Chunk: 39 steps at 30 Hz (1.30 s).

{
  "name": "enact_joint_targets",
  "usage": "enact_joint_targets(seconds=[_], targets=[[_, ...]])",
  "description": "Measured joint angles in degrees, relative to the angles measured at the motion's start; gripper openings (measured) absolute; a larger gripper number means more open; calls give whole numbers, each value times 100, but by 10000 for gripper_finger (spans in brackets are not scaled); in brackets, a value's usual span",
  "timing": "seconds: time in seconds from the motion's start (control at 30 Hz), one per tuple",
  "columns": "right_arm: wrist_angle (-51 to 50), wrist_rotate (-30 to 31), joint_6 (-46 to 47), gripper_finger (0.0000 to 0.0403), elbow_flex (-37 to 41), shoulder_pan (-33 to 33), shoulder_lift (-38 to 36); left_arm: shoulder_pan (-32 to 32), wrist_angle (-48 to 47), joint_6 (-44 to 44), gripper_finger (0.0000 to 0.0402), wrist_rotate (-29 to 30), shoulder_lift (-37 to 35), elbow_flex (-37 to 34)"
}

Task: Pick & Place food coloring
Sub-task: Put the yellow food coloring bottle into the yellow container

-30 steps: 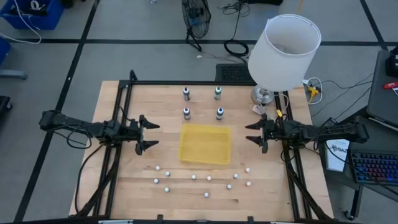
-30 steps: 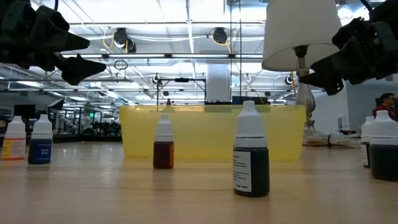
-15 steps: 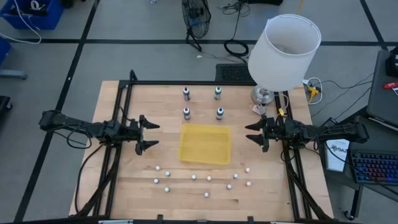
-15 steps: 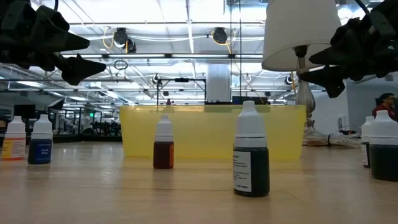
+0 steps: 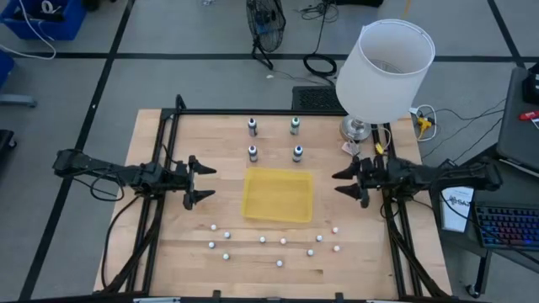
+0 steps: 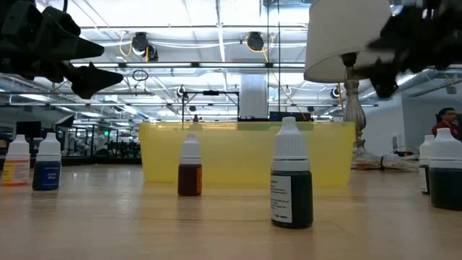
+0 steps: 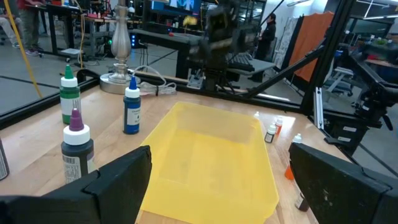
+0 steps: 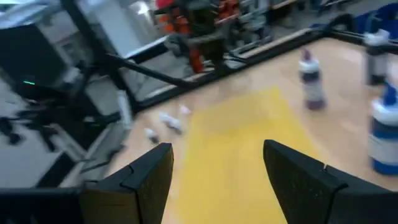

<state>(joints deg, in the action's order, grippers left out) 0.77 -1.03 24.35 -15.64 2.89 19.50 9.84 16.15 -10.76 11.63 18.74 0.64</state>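
Four food coloring bottles stand upright on the wooden table behind a yellow tray [image 5: 278, 195]: two at the far edge [image 5: 253, 126] [image 5: 295, 125] and two nearer the tray [image 5: 252, 152] [image 5: 297, 153]. The left wrist view shows a green one [image 7: 69, 94], a blue one [image 7: 131, 109] and a dark one with a purple cap [image 7: 78, 149]. My left gripper [image 5: 205, 183] hovers open left of the tray, pointing level at it. My right gripper [image 5: 340, 184] hovers open right of the tray, above the table [image 6: 393, 61]. Neither has anything between its fingers.
Several small white-capped dropper bottles [image 5: 263, 240] stand scattered on the near side of the tray; two are close in the low view [image 6: 190, 167] [image 6: 291, 177]. A lamp with a white shade [image 5: 385, 71] stands at the far right corner. Black frame rails [image 5: 164, 135] border the table.
My right gripper has risen above the table and rolled a little about its own axis, staying open beside the tray's right edge. The bottles and the tray have not moved.
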Motion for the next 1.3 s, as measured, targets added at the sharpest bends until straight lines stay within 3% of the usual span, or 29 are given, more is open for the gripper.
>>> enact_joint_targets(seconds=[0.33, 0.47, 0.77, 1.3], targets=[[-3666, 353, 599, 210, -3453, 1011, 3397, 0, 37, 2, 379, 1, 0, 0], [-4785, 393, 1232, 206, -4308, 1343, 4572, 0, 37, 1, 379, 1, 0, 0], [-5285, 97, 2906, 205, -4432, 1931, 5883, -2, 39, 0, 379, 1, 0, 0], [-5271, 70, 4228, 205, -4437, 2280, 6656, -1, 39, 2, 379, 3, 0, 0]])
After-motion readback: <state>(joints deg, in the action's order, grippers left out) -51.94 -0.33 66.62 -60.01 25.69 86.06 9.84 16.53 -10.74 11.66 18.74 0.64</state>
